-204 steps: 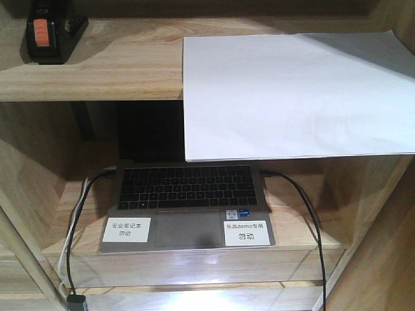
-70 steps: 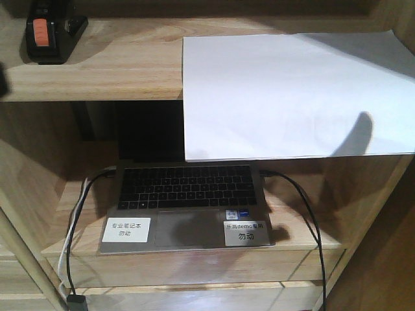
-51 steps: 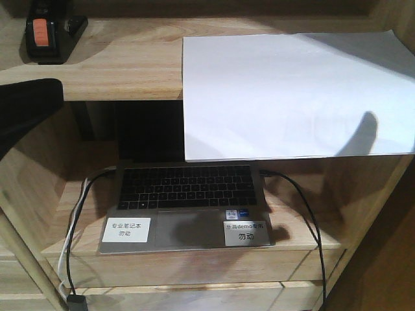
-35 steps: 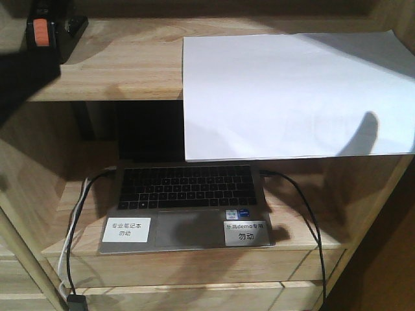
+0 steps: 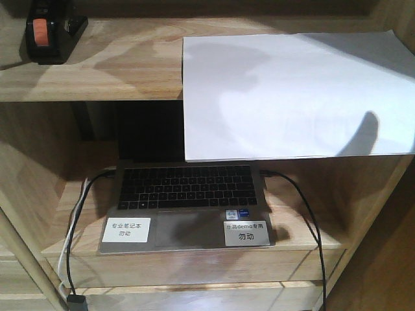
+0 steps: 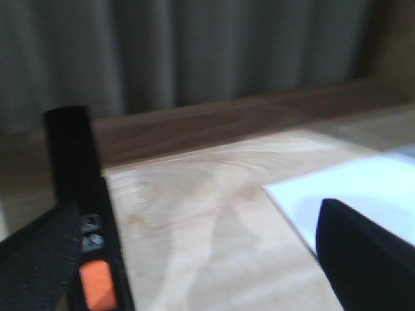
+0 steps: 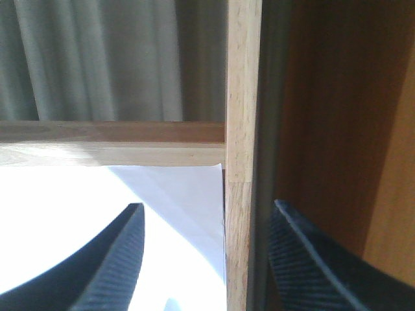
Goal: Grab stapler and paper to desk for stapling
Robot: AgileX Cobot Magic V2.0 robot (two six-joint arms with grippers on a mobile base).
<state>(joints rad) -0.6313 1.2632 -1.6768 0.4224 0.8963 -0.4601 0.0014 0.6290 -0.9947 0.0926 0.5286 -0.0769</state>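
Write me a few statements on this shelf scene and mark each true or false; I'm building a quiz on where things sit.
The stapler sits on the upper shelf, left of the paper. True.
The paper lies flat on the laptop keyboard. False: it lies on the upper shelf, overhanging the front edge.
The right gripper is shut on the paper. False: its jaws stand open, holding nothing.
The laptop bears two white labels. True.
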